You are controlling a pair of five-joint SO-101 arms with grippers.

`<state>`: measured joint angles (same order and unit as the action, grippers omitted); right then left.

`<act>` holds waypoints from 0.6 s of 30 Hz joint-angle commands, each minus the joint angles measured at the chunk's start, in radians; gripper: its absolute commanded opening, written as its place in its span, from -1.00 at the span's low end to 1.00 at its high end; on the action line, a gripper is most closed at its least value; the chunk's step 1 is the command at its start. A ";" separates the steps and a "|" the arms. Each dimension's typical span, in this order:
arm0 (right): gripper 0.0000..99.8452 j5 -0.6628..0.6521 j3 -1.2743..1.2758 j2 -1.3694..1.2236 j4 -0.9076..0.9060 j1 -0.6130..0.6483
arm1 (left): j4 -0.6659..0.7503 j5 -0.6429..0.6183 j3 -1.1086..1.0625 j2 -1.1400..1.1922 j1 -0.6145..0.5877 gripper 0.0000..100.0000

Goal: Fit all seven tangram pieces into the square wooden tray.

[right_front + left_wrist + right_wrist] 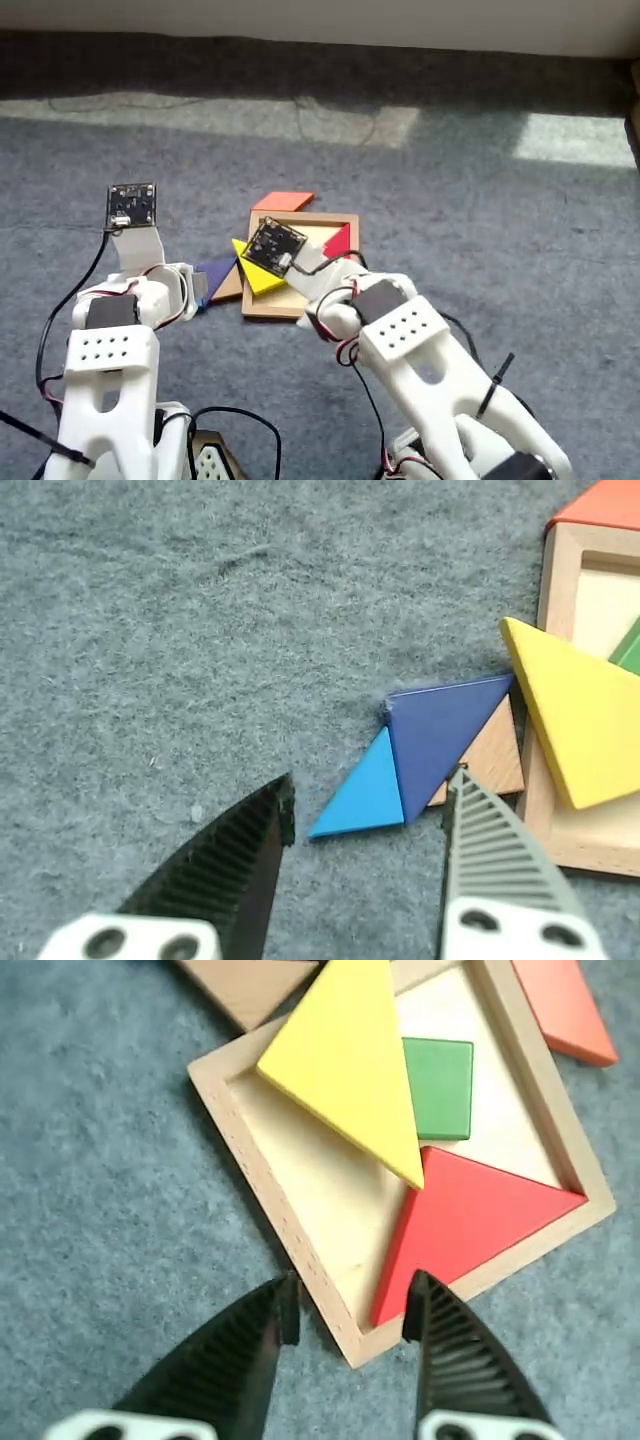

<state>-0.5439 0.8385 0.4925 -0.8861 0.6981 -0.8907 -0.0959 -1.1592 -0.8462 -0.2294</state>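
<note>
The square wooden tray holds a green square and a red triangle. A big yellow triangle lies tilted across the tray's rim, partly outside it. My right gripper hangs open above the tray's corner beside the red triangle. Beside the tray on the carpet lie a light blue triangle, a dark blue triangle and a tan piece, all touching. My left gripper stands open just over the light blue triangle. An orange piece rests against the tray's far side.
Everything lies on grey carpet, with open floor to the left, right and far side of the tray. Both arms come in from the near edge, close together. A wall base runs along the far edge.
</note>
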 commanded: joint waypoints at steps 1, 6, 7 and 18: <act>-0.68 -0.011 -0.114 -0.062 0.024 0.018 | 0.014 0.006 0.013 -0.024 -0.007 -0.50; -0.68 0.037 -0.225 -0.139 0.027 0.019 | 0.014 0.003 0.019 -0.024 -0.041 -0.50; -0.67 0.074 -0.249 -0.151 0.027 0.021 | 0.011 0.003 0.030 -0.024 -0.061 -0.50; -0.38 -0.044 -0.427 -0.426 0.021 0.114 | 0.014 -0.066 0.045 -0.024 -0.163 -0.50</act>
<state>-0.4841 0.4933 0.0905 -0.8784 0.8009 -0.8907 -0.1511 -1.1592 -0.8462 -0.3767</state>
